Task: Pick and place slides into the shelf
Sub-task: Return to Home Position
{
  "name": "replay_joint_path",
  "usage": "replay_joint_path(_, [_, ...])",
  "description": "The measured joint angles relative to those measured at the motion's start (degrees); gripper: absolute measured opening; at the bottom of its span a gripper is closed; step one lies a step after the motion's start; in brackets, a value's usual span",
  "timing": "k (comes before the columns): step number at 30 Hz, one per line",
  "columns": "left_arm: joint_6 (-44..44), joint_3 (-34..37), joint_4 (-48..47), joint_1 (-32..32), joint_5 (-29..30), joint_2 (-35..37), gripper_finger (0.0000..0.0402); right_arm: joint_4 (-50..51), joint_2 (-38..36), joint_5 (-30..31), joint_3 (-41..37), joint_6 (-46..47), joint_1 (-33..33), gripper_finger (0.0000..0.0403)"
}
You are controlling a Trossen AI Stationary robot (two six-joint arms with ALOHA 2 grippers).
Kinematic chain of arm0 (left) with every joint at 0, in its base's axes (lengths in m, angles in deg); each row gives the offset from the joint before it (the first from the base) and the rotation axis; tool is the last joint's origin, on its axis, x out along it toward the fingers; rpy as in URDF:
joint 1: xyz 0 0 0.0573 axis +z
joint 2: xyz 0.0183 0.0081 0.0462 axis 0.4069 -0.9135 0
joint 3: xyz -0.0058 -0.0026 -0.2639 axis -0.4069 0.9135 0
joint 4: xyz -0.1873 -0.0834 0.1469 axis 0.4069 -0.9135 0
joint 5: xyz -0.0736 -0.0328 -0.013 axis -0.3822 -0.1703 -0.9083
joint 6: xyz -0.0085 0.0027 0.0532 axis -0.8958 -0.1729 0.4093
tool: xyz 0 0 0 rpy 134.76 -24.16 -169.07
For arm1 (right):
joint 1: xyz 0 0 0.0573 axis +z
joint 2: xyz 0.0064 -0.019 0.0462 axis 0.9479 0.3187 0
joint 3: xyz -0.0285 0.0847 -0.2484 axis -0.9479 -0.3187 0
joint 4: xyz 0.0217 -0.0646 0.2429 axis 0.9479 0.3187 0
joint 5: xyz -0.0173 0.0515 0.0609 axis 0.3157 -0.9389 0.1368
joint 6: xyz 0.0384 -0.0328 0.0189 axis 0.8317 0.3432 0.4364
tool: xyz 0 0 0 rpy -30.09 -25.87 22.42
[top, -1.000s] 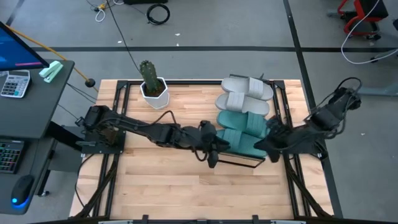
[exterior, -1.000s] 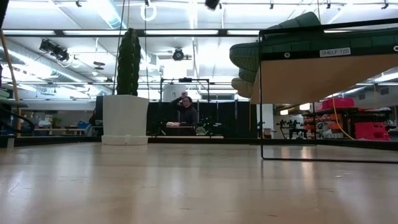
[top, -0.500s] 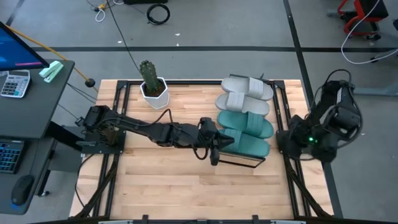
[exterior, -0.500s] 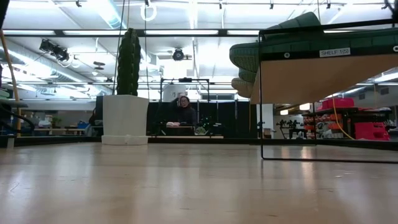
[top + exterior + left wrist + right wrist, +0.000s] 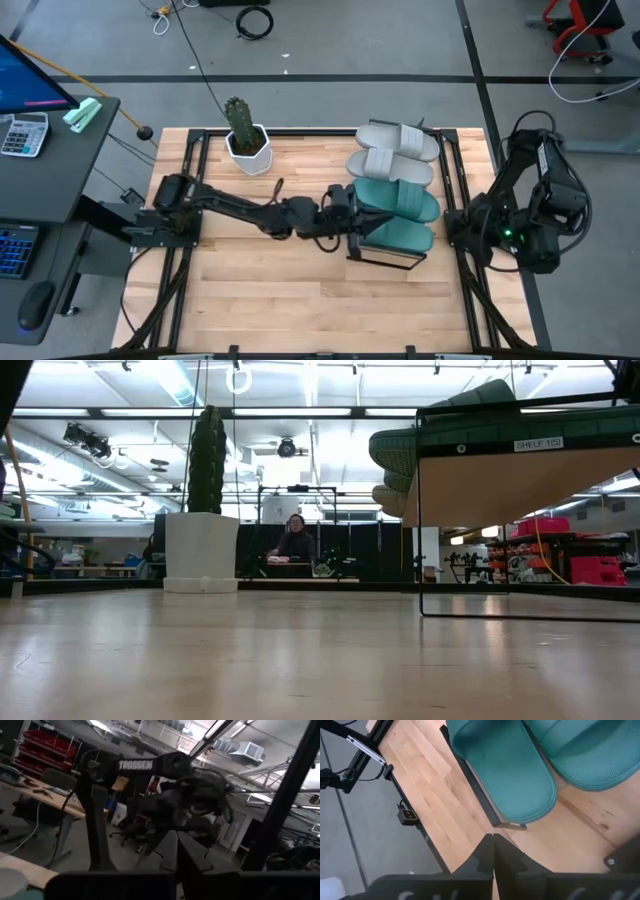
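Observation:
Two grey slides (image 5: 392, 152) and two teal slides (image 5: 397, 212) lie side by side, soles down, on top of the shelf (image 5: 385, 258). The low view shows them on the raised shelf (image 5: 520, 465). My left gripper (image 5: 352, 230) is shut and raised above the left part of the teal slides; its wrist view looks level past its shut fingers (image 5: 176, 855). My right gripper (image 5: 463, 232) is shut and hangs off the shelf's right end, above the near teal slide (image 5: 505, 775) and the shelf's corner (image 5: 495, 822). My left gripper's shut fingers are above the teal slides where the two meet, coming level from the table's left.
A white pot with a cactus (image 5: 245, 140) stands near the table's far edge, left of the shelf. Bare planks (image 5: 280, 290) fill the near half of the table. Dark frame rails run along the table's left and right edges. A person sits in the room behind (image 5: 295, 540).
My right gripper has drawn back from the near teal slide's right end toward the table's right edge, and its arm has folded up there. My left gripper has risen and tilted up, its fingers now above the teal slides. The slides have stayed on the shelf.

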Motion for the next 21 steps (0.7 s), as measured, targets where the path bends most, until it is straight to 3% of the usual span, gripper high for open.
replay_joint_path(8, [2.9, 2.5, 3.3, 3.5, -0.3, -2.1, 0.0005, 0.0, 1.6, -0.1, 0.0, 4.3, 3.2, 0.0003])
replay_joint_path(11, [-0.8, 11.2, 16.7, 5.4, 0.0, -1.8, 0.0012, 0.0, 2.4, -0.2, 0.0, 6.8, 4.8, 0.0004])
replay_joint_path(15, [-4.0, 25.9, 45.2, 6.8, 3.0, -1.8, 0.0005, 0.0, 3.5, -0.2, 0.0, 9.5, 6.3, 0.0005])
replay_joint_path(21, [-1.1, 40.7, 46.6, 6.5, 8.1, 7.7, 0.0006, 0.1, 4.4, 0.3, 0.0, 11.3, 6.5, 0.0003])
